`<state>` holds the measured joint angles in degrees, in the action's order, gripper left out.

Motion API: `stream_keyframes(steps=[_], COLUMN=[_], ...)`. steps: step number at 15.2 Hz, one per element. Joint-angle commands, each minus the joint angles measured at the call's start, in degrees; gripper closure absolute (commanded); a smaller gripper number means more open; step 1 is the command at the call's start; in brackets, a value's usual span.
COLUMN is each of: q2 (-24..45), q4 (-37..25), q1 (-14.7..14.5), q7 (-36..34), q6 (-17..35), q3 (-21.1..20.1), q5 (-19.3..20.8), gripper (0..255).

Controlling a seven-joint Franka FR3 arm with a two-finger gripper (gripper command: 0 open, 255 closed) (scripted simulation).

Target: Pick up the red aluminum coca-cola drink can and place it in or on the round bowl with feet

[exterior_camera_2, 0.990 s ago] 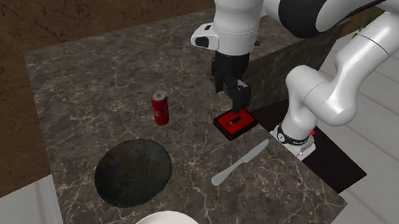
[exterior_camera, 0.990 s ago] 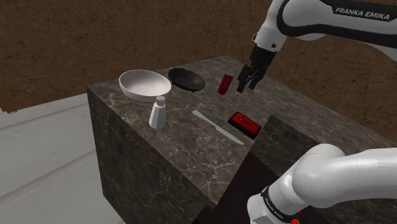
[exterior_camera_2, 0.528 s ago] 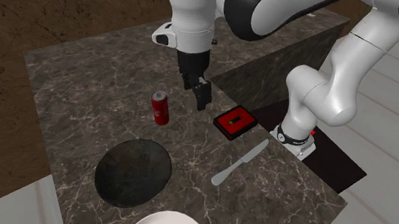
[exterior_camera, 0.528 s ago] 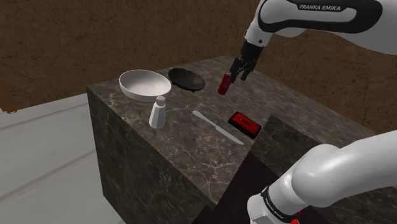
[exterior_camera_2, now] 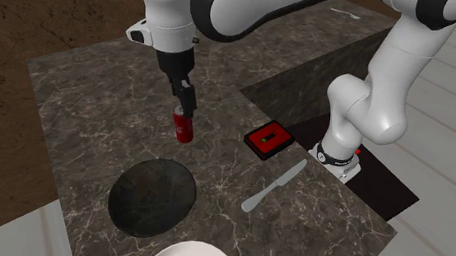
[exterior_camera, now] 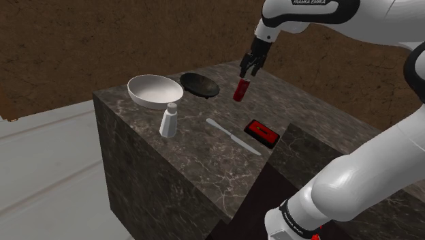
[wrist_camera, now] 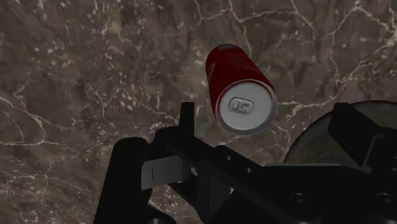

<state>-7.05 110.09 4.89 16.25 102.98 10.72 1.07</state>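
Hand (exterior_camera: 246, 72) nearer, now above red can (exterior_camera: 239, 91)

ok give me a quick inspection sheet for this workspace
surface: dark marbled counter
job's things: red can upright, apart from both bowls; dark bowl and white bowl side by side; feet cannot be made out on either
clutter: white shaker, knife, red-and-black box, all lying apart on the counter
gripper: gripper open, just above the can's top, not clasping it
cables: nothing seen
surroundings: brown wall, pale floor
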Motion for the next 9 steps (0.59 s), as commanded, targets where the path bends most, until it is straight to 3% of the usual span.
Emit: stream_keyframes(steps=[1,9], q2=[1.5,1.9], q4=[-0.6,4.0], q1=[0.2,0.2], q7=[0.7,0.8], q6=[1.1,6.1], q3=[0.3,0.4], q5=[-0.2,-0.2], gripper=[0,0])
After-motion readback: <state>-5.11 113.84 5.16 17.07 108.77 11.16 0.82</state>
